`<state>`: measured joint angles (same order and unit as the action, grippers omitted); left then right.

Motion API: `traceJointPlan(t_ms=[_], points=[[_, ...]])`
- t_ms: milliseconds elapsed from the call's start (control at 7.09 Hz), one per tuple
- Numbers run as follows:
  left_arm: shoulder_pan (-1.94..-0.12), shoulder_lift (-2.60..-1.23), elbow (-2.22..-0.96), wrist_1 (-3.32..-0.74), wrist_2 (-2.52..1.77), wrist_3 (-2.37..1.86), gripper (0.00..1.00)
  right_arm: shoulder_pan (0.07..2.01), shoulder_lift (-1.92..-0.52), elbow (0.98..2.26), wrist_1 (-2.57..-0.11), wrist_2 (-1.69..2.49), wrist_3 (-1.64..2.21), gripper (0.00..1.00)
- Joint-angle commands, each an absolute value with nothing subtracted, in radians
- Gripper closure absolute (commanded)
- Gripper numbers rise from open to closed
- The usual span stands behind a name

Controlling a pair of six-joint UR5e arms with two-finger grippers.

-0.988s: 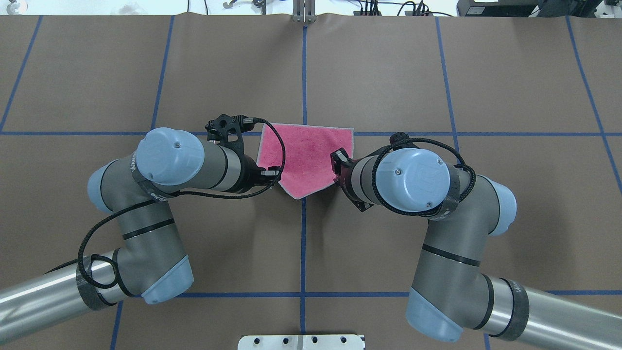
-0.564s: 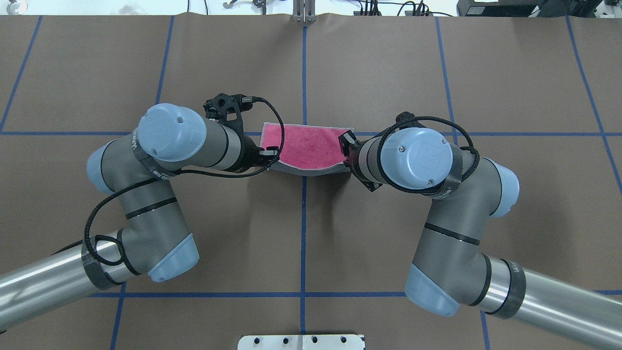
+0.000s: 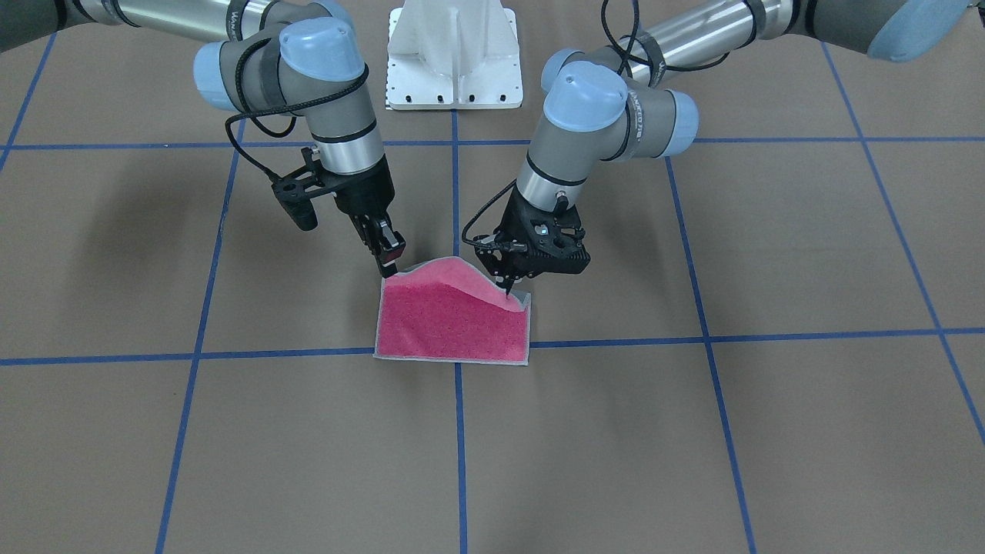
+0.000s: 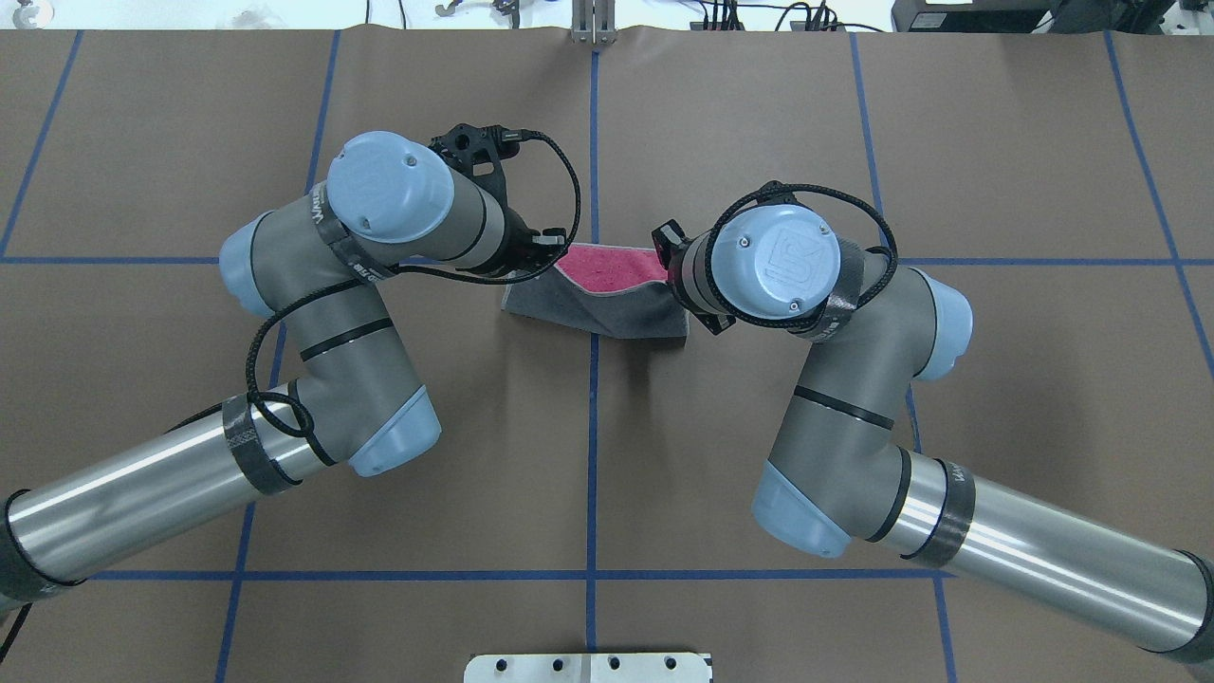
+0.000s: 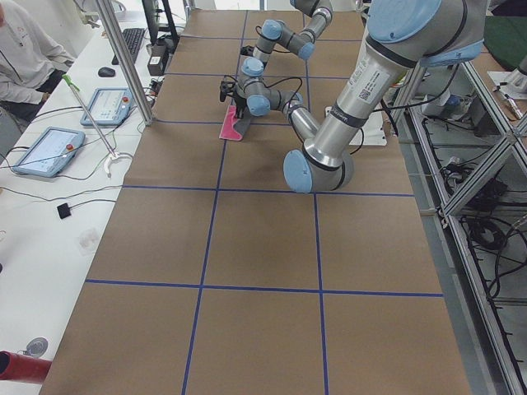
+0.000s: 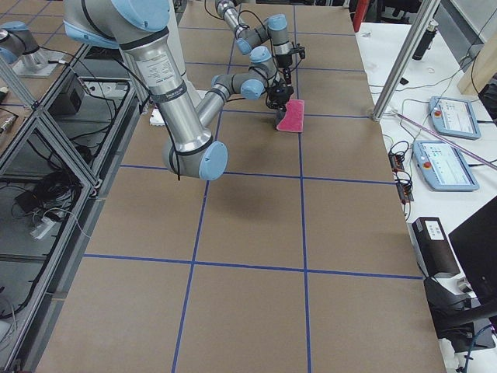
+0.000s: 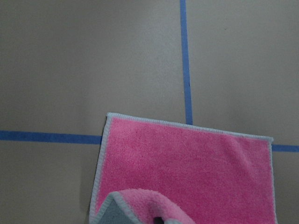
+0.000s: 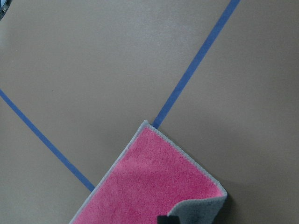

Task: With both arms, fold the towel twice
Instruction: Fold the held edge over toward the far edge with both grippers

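Pink terry is giving way to grey as the towel (image 3: 454, 327) is being turned over on itself. The left gripper (image 3: 509, 291) and the right gripper (image 3: 387, 267) are each pinching one raised corner, jaws closed tight on the cloth with nothing else in them, and the edge slung between them is sagging in the middle. The opposite edge is lying flat on the table (image 3: 692, 431), along the blue tape line (image 3: 231, 355) near the centre cross. Compared with the overhead picture of a moment earlier, both arms are reaching further forward, and the lifted edge is now sitting almost above the resting one. Where a broad pink band was showing then, only a narrow pink sliver is left, and the dark grey face (image 4: 597, 308) is filling most of the shape. That suggests the first fold is nearing its end: the carried corners are probably needing only to be lowered onto the far corners and let go, while the second fold is not yet begun.
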<state>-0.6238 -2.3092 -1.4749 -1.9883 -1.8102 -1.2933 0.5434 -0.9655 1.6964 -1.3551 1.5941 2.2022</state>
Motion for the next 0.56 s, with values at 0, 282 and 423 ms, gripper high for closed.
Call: traceJointPlan(t_ms=[0,282,423], points=[[-0.638,-2.339,-1.398,-1.994,-1.81,-1.292,1.0,0.558,-0.959,1.663,-1.353,1.595,2.195,1.0],[-0.644,-2.339,-1.373,-1.994,-1.809,-1.259,1.0,0.571,-0.957,1.641,-1.353,1.595,2.178,1.0],[-0.644,-2.344,-1.37,-1.994,-1.809,-1.259,1.0,0.572,-0.954,1.641,-1.353,1.595,2.178,1.0]])
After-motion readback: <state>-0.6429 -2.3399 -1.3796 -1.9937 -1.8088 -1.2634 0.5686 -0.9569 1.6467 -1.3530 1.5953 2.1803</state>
